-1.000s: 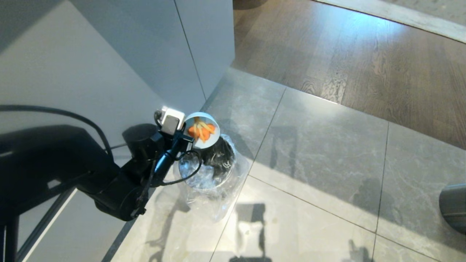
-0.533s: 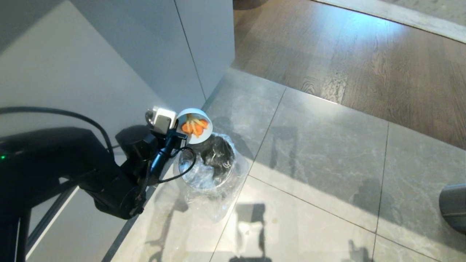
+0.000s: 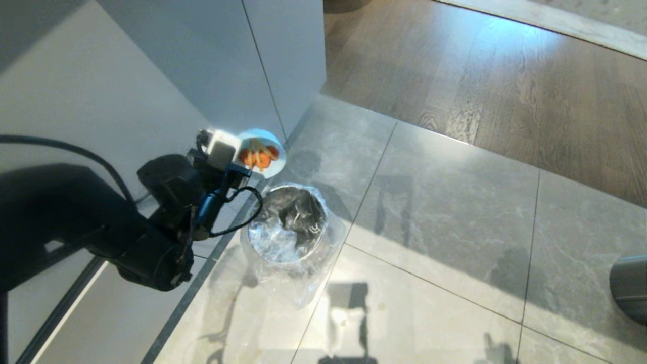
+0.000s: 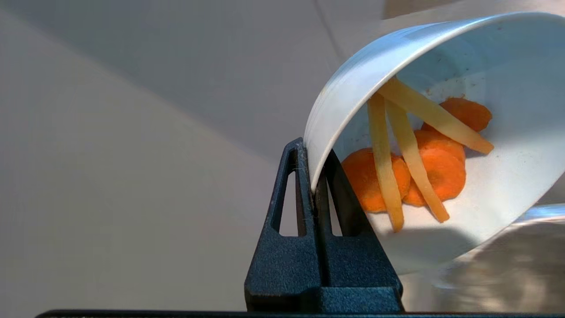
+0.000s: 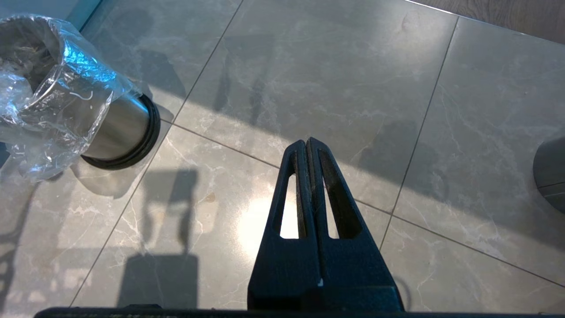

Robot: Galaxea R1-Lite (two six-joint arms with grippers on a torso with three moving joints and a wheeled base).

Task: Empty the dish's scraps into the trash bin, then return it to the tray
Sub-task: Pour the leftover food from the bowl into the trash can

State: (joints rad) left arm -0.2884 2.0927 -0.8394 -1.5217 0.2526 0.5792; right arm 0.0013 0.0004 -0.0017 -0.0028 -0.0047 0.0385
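**Ana:** Head view first: the left gripper [image 3: 241, 161] is clamped on the dish [image 3: 261, 152], which hangs tilted at about eleven o'clock from the trash bin [image 3: 287, 226], off its mouth rather than over it. The scraps [image 3: 259, 156] sit inside the dish.

**Ben:** So I'd say the emptying isn't done. It needs to bring the dish over the liner and tip it further.

**Ana:** Left wrist view: both fingers [image 4: 329, 185] pinch the dish's [image 4: 441, 66] wall at eight o'clock, carrot slices and pale sticks [image 4: 415, 163] clinging to the inside. I can't see the bin properly from there.

**Ben:** Right wrist view: the right gripper [image 5: 307, 145] is closed on nothing, parked above the floor tiles [image 5: 309, 75], the bin [image 5: 119, 128] at ten o'clock.

**Ana:** No tray anywhere. At three o'clock in the head view a grey thing [image 3: 629, 288] is cut off, so I can't name it.
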